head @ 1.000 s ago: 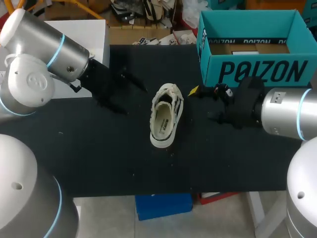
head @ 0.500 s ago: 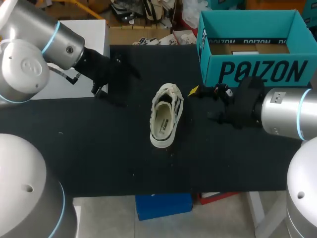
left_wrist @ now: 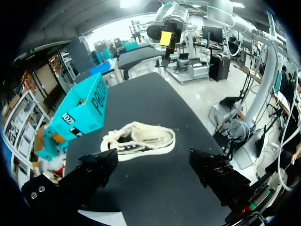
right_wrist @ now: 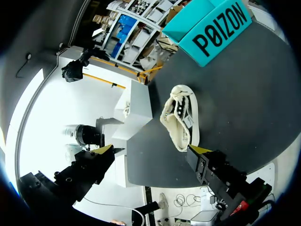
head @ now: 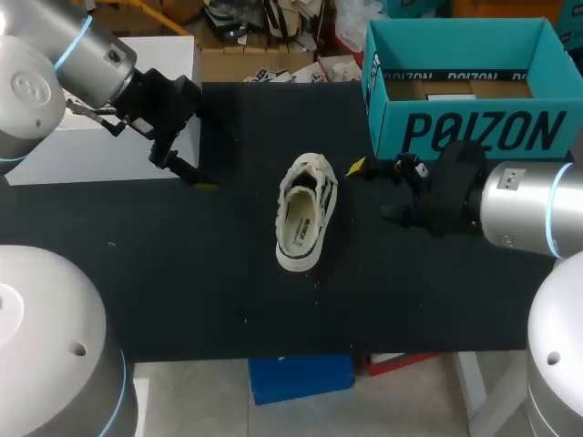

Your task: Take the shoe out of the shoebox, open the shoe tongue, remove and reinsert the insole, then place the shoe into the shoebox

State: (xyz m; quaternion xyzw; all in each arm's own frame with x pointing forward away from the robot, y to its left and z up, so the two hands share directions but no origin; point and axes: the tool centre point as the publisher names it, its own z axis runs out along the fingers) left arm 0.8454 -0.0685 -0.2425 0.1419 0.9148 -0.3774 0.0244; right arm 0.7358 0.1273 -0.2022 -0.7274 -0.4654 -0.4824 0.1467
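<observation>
1. The cream shoe (head: 305, 214) sits upright mid-desk on the black desk (head: 182, 273), outside the open teal shoebox (head: 469, 132), which stands at the far right corner.
2. The left hand (left_wrist: 154, 161) hangs near the desk's far left edge, well apart from the shoe, fingers spread and grasping nothing.
3. The right hand (right_wrist: 150, 151) hovers just beside the shoe, in front of the shoebox, likewise released and empty.

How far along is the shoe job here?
Done: the shoe lies on the table, out of the box. In hand: nothing; left hand and right hand are both open, clear of the shoe. An insole sits inside, but whether it has been out and back cannot be told. Left: put the shoe into the box.
</observation>
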